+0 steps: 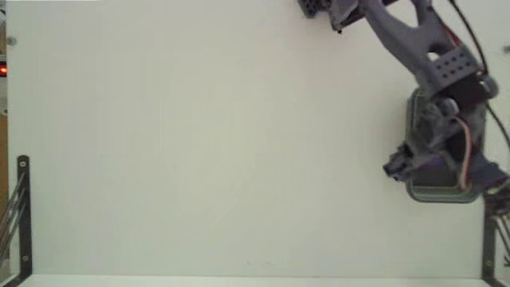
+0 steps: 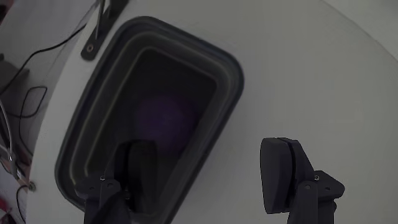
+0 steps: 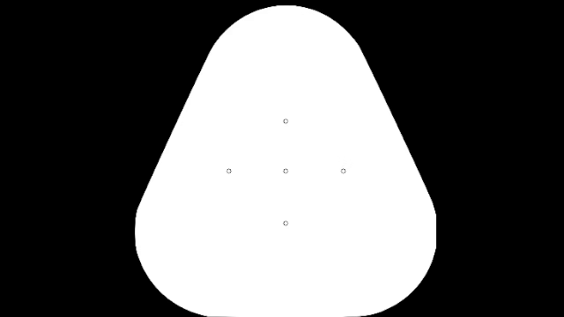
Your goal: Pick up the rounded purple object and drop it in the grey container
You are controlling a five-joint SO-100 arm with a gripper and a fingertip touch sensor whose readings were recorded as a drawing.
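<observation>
Purple and dim, one ball (image 2: pixel 165 121) is made out only faintly on the shadowed floor of the single grey bin (image 2: pixel 230 74) in the wrist view; in the fixed view the bin (image 1: pixel 438 191) is largely covered by the arm (image 1: pixel 414 36). A white table (image 1: pixel 199 143) is seen, with cables (image 2: pixel 31 93) and black brackets (image 1: pixel 24 207) at its edges. The gripper (image 2: pixel 211 162) is held open and empty above the bin.

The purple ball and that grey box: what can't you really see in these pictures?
- Fixed view: the arm covers most of the grey container; the ball cannot be found there.
- Wrist view: the purple ball inside the container is dim and blurred, its outline vague.
- Wrist view: the container's lower end is cut off by the frame edge and hidden behind one finger of the open gripper.
</observation>
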